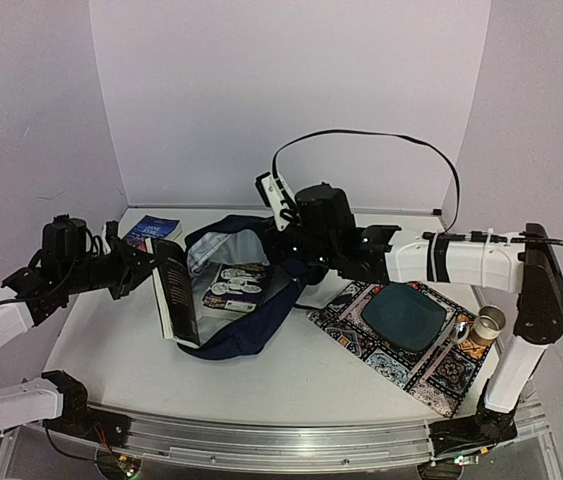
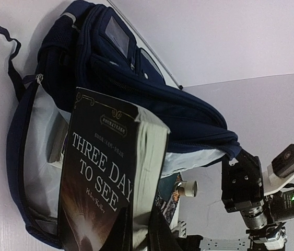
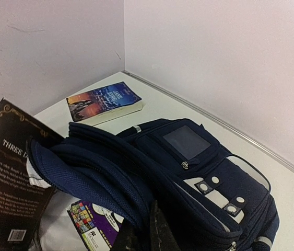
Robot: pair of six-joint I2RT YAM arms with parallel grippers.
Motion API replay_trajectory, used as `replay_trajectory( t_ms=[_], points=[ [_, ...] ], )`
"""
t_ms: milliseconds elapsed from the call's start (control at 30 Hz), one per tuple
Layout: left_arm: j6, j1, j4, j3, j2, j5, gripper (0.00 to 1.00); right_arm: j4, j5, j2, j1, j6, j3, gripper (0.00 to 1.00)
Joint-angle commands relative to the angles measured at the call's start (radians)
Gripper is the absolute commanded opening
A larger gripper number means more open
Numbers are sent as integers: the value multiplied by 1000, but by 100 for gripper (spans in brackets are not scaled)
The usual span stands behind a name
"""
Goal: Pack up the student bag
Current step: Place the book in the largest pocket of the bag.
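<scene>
On the left, our left gripper (image 1: pixel 133 268) is clenched on the black paperback (image 1: pixel 175 296), holding it upright at the mouth of the student bag (image 1: pixel 251 325). A 2nd book (image 1: pixel 153 230) lies flat on the table behind it. The bag lies on its side mid-table, mouth facing left, with 1 colourful booklet (image 1: pixel 236 287) inside on the pale lining. To the right, our right gripper (image 1: pixel 299 262) pinches the bag's upper fabric, holding the opening up. To do this well, we judge we should tip the paperback flatter, slide it under the lifted flap over the booklet, and let go only once it sits well inside, with the right side holding the mouth high.
</scene>
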Motion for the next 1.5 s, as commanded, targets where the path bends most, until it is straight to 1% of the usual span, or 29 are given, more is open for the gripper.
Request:
replay_trajectory(
  t_ms=[0,200,367,600,667,767,833,967,1033,1100,1167,1233,1400,1467],
  points=[
    [-135,-4,235,-54,-36,133,0,172,80,-3,-7,56,177,0],
    [-162,-4,255,-57,-73,170,0,92,119,69,-29,86,265,0],
    [-176,-5,275,-55,-95,204,0,54,138,100,-42,125,288,0],
    [-191,-4,288,-62,-135,219,0,-19,96,156,-60,163,336,0],
    [-204,-5,321,-72,-127,226,0,-20,69,156,-60,171,328,0],
    [-231,-14,403,-94,-97,246,0,2,2,141,-61,180,300,0],
    [-218,-38,410,-81,-73,232,0,21,-33,127,-60,182,276,0],
    [-192,-128,415,-49,-26,174,0,32,-27,111,-60,197,250,0],
    [-184,-188,430,-54,9,143,0,36,-21,101,-61,202,247,0],
    [-191,-215,463,-71,46,140,0,47,-44,90,-61,203,244,0],
    [-203,-216,511,-97,66,135,0,60,-75,70,-60,206,233,0],
    [-185,-215,523,-94,85,108,0,74,-112,50,-60,205,215,0],
    [-114,-211,551,-37,228,96,0,87,-200,15,-60,197,175,0],
    [-93,-183,571,-21,286,107,0,92,-227,3,-60,196,151,0]
  ],
)
